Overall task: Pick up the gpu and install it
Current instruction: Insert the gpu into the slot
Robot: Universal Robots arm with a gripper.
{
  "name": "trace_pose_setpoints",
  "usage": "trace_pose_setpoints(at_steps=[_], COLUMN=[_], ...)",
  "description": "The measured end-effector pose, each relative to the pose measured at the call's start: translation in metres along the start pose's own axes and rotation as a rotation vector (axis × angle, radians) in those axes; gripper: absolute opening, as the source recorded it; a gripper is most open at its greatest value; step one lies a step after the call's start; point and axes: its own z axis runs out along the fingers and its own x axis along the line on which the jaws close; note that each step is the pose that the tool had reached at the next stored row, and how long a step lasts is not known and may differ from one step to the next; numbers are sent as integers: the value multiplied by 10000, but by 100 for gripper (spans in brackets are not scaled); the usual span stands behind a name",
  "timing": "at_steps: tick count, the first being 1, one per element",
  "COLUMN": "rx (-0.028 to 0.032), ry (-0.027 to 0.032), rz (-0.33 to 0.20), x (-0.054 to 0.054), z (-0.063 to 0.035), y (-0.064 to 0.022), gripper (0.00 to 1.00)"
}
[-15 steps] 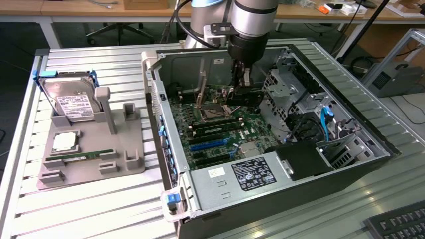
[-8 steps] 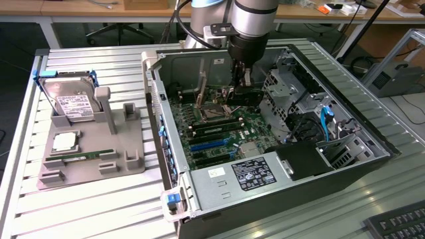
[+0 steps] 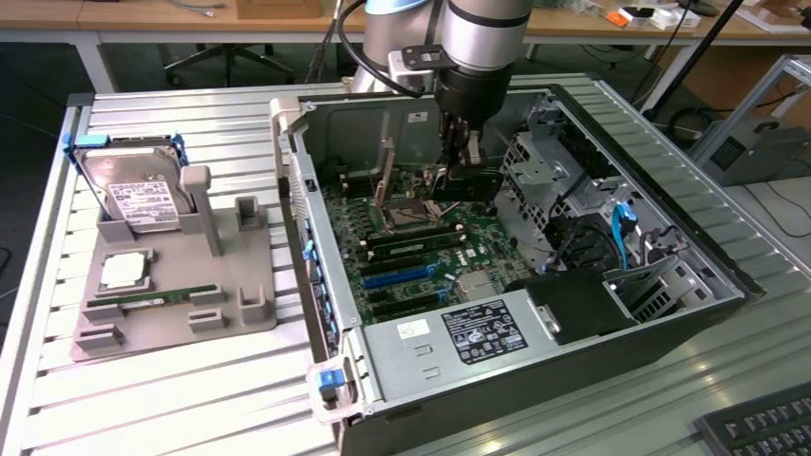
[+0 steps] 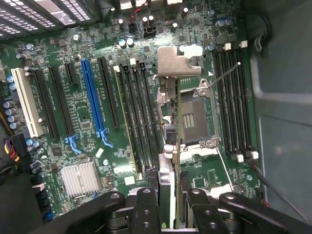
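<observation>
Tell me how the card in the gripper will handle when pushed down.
Seen edge-on, the card looks thin and rigid, so it is probably stiff and light. Clamped by its flat faces in the gripper, it may twist if pushed off-line. Its bare board edge looks fragile.

Wooden desks (image 3: 152,14) behind, office chair (image 3: 235,57), dark floor (image 3: 38,104).

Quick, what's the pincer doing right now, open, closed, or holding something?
Pincer: closed on the gpu, held edge-on above the motherboard inside the computer case.
</observation>
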Motion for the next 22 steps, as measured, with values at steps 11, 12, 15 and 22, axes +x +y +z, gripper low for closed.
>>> trace_pose_setpoints(at_steps=[11,12,15,22], rx=[-13,-14,-17,-23], ry=[-32,-34,-41,-58], rz=[-383,-411,-493,-689], x=[4,4,6,10], z=[0,0,0,0], y=[-1,-1,-1,-2], gripper=[27,27,27,27])
